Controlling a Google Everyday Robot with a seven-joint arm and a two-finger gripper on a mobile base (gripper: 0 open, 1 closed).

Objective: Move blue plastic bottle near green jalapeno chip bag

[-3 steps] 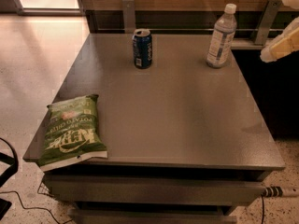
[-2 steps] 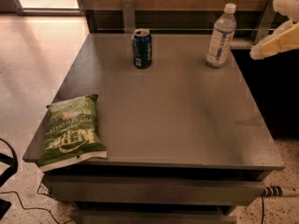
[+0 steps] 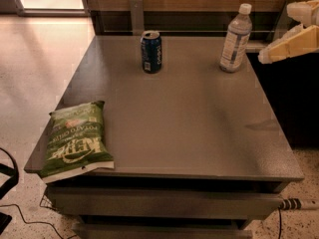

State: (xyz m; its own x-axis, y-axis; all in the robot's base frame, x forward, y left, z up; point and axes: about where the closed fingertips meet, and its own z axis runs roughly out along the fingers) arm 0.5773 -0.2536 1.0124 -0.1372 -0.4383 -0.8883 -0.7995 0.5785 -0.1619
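At the lower left of the frame, the green jalapeno chip bag (image 3: 77,138) lay flat on the near left corner of the grey counter (image 3: 199,123), its pale bottom edge at the front rim, just where it had been a second before. Further right and towards the back of the counter, a dark blue soda can (image 3: 151,51) stood upright, also unmoved. Right of it again, near the back right corner in the upper right of the frame, the blue plastic bottle (image 3: 235,39) stood upright with its white cap on. It was well apart from the bag, which lay diagonally across the counter from it, and it too had kept its place. At the right edge of the frame, the cream-coloured claw (image 3: 286,46) hung in the air beyond the counter's right side, its tip pointing left at the bottle's lower half, near it but not touching. Compared with the earlier frames, the claw had crept a little to the left, closing on the bottle. It was spread wide open.
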